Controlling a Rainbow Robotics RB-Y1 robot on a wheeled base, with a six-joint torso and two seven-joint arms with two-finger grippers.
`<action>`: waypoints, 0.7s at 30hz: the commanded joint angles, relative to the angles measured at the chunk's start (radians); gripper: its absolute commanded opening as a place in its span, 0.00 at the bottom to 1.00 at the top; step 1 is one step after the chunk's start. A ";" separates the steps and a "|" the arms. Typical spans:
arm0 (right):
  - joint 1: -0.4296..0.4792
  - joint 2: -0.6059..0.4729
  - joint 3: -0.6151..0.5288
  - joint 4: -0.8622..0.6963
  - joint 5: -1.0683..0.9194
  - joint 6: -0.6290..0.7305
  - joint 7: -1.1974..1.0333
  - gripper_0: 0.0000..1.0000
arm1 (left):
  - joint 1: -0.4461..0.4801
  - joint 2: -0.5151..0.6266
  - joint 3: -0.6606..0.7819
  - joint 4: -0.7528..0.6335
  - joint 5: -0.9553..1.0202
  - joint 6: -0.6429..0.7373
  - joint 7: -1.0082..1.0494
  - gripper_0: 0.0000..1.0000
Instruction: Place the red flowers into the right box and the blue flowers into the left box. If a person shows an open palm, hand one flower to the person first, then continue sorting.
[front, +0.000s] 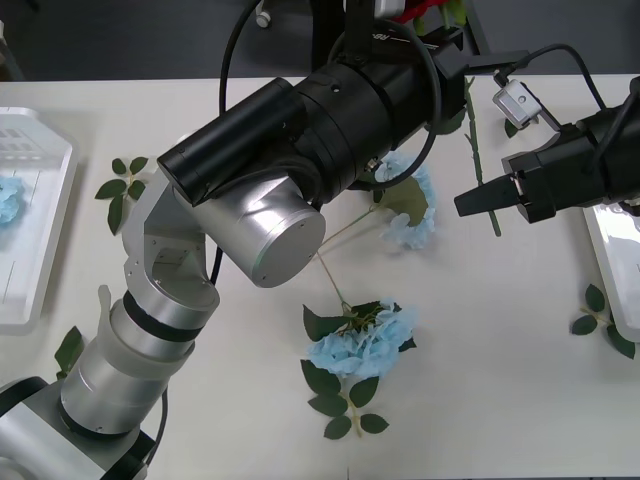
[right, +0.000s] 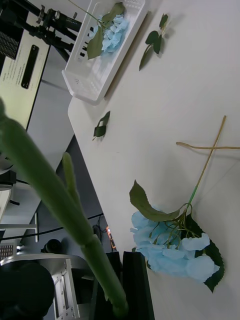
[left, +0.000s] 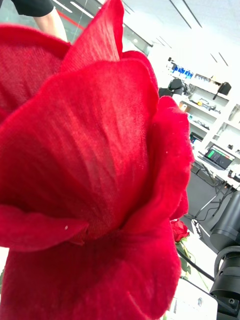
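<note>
Status: one blue flower lies in the left box, and its bloom edge is visible about midway along the box in the front view. Two blue flowers remain on the desk: one near the middle front and one partly behind my left arm. The contents of the right box cannot be determined; just its rim enters at the desk's right edge. Sorting is therefore judged well short of complete.

My left arm reaches toward the far desk edge. Its wrist camera is almost covered by a red flower pressed close; whether my left fingers grip it cannot be determined.

My right gripper hovers over the right side of the desk, fingers drawn together to a point. A green stem crosses its wrist view, apparently clamped. The front view places that stem beside the fingers.
</note>
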 joint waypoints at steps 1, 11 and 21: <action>0.001 0.019 0.007 -0.022 0.007 -0.011 0.005 0.00 | -0.047 -0.030 -0.018 -0.013 -0.005 -0.016 0.055 0.88; 0.000 0.016 0.006 -0.004 0.004 -0.019 0.005 0.00 | -0.047 -0.030 -0.018 -0.013 -0.005 -0.016 0.055 1.00; 0.005 0.012 -0.059 0.071 0.070 -0.046 0.002 0.00 | -0.047 -0.030 -0.018 -0.013 -0.005 -0.016 0.055 1.00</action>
